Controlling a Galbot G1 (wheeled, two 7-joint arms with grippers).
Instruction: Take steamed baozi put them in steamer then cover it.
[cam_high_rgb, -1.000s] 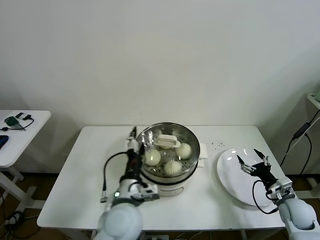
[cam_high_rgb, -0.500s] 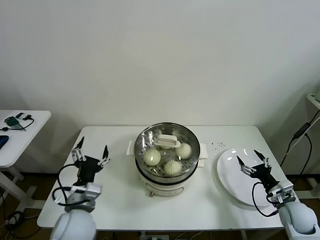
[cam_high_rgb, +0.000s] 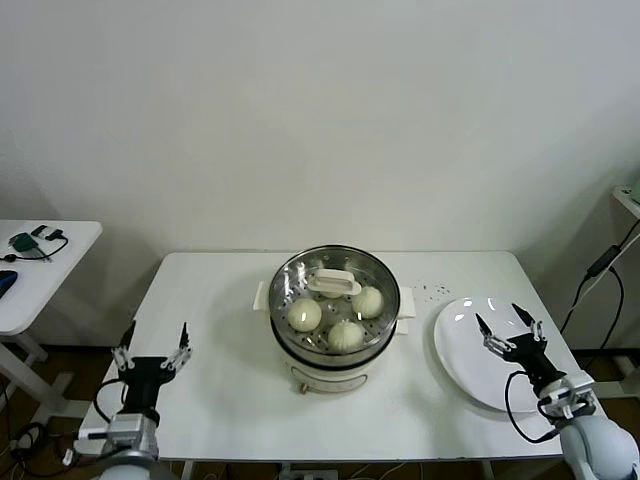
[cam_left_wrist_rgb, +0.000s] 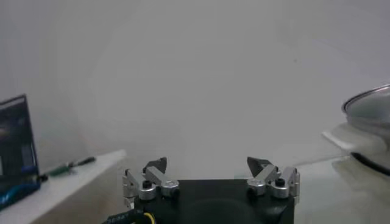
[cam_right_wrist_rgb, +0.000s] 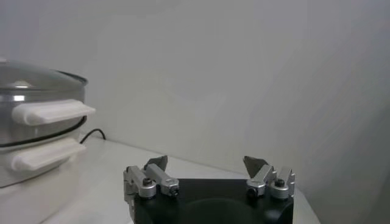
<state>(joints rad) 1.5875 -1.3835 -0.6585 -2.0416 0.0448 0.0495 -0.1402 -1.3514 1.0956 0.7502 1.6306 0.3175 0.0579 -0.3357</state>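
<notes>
The steamer stands mid-table, and the glass lid with its white handle lies on it. Four steamed baozi show through the lid. My left gripper hangs open and empty near the table's front left edge, well away from the steamer. My right gripper is open and empty over the white plate. In the left wrist view the left gripper stands wide apart, with the lid's rim far off. In the right wrist view the right gripper stands wide apart, with the steamer to one side.
The bare white plate lies at the table's right. Dark specks dot the table behind it. A low side table with small devices stands off to the left. A cable hangs at the far right.
My left arm has swung from right beside the steamer out to the table's front left, open throughout. The right gripper has drawn back slightly over the plate.
</notes>
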